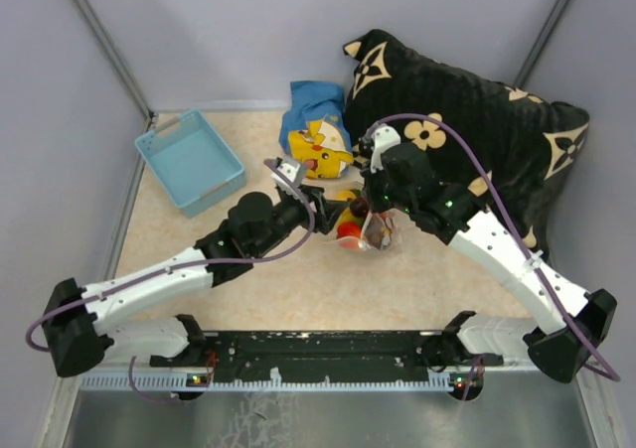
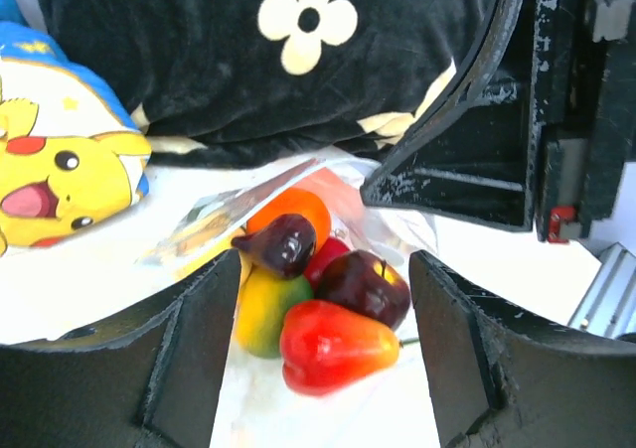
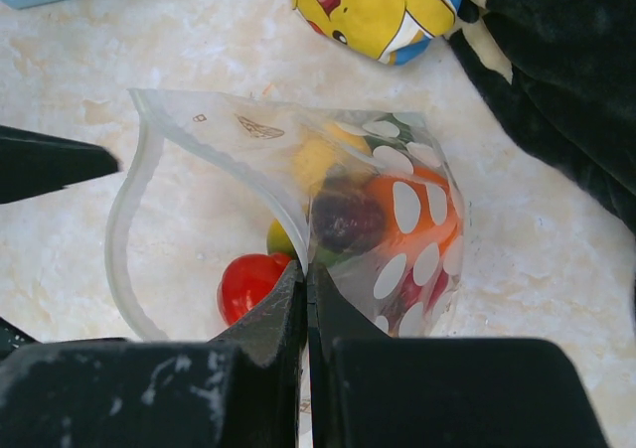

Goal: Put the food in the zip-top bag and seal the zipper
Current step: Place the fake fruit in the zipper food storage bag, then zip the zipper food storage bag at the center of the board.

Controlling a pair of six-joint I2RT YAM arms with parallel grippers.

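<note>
The clear zip-top bag [image 3: 412,234] with whitish oval spots lies mid-table, also in the top view [image 1: 381,231]. My right gripper [image 3: 306,281] is shut on the bag's mouth edge and holds it up; it shows in the top view [image 1: 376,210]. The whitish zipper strip [image 3: 127,234] curves open to the left. Orange, purple and yellow food shows through the plastic. A red fruit [image 2: 328,347] lies at the mouth, with a dark red apple [image 2: 366,285] and a green-yellow fruit [image 2: 262,311] behind it. My left gripper [image 2: 314,344] is open, its fingers either side of the red fruit, not touching.
A yellow cartoon plush [image 1: 323,150] lies just behind the bag on a blue cloth. A large black flowered pillow [image 1: 467,130] fills the back right. A light blue basket [image 1: 189,160] stands at the back left. Grey walls close in the table.
</note>
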